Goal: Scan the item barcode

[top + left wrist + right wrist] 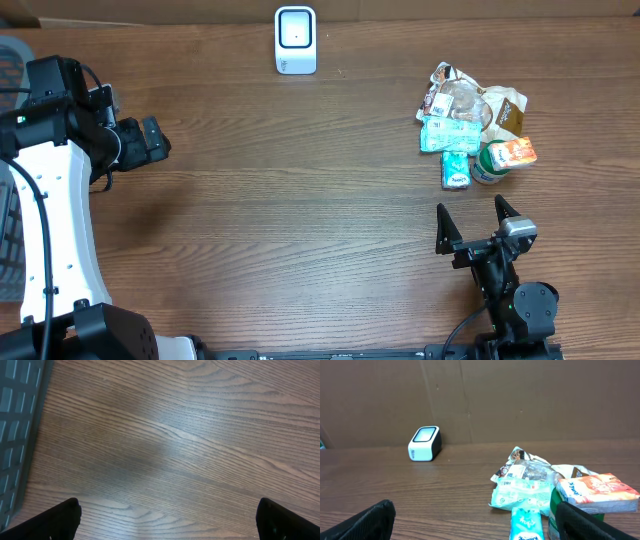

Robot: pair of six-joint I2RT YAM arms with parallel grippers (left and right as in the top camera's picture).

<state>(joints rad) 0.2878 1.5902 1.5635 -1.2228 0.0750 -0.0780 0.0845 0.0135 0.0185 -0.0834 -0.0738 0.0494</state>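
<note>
The white barcode scanner (295, 40) stands at the table's far edge, also seen in the right wrist view (425, 443). Several packaged items lie heaped at the right: a blue tissue pack (456, 170) (526, 524), a teal packet (447, 136) (522, 491), an orange-and-white box (517, 151) (597, 492) on a green tub (489, 166), and crinkled wrappers (465, 100). My right gripper (472, 218) (475, 522) is open just in front of the heap, holding nothing. My left gripper (155, 138) (167, 520) is open over bare wood at the left, far from the items.
A grey slatted basket (10, 60) (17, 425) sits at the table's left edge beside the left arm. A brown cardboard wall (520, 395) stands behind the scanner. Wide bare wood (300, 200) lies between the two grippers.
</note>
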